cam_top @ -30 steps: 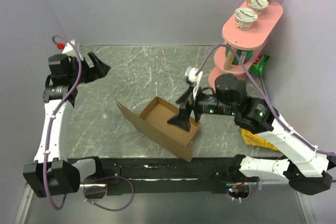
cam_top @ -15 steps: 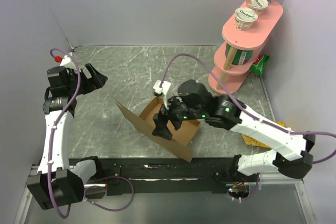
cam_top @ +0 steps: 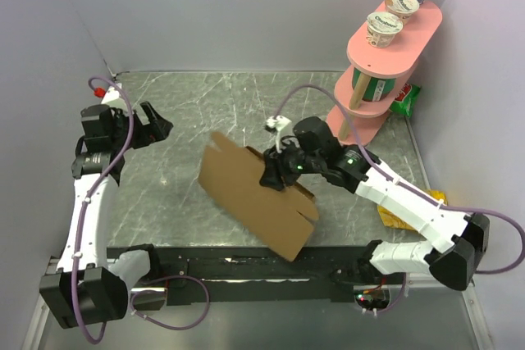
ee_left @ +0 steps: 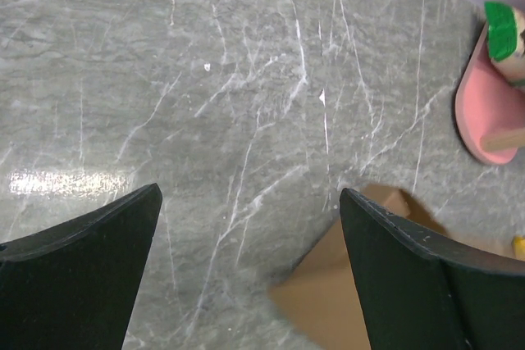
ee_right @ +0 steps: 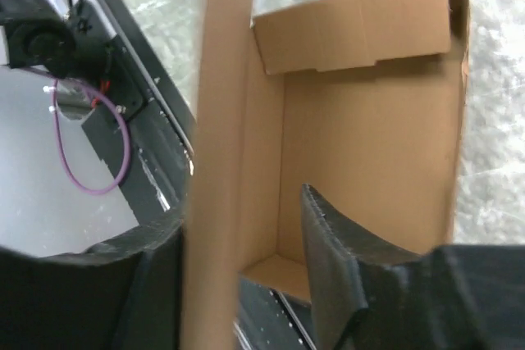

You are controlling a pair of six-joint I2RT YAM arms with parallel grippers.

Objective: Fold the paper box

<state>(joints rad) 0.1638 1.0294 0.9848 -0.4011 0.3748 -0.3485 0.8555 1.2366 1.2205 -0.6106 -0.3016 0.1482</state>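
Cardboard lid (cam_top: 246,194) of the paper box (ee_right: 369,120) just tipped toward shut, so folding's underway; right tool (cam_top: 275,176) straddles it, can't tell if clamped, left tool (cam_top: 153,125) gaping

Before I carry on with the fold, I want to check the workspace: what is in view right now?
paper box: one, brown, middle of the table, big panel tilted over its tray
tiered stand: one, pink, far right corner
yogurt cups: three, mostly white, on the stand's top tier
container: one, green and white, on the stand's middle tier
packet: one, green, behind the stand's foot
bag: one, yellow, right edge, partly under the right arm
table: one, grey marble
left gripper: one, black, far left, open, holding nothing
right gripper: one, black, astride the box's panel, not visibly clamped
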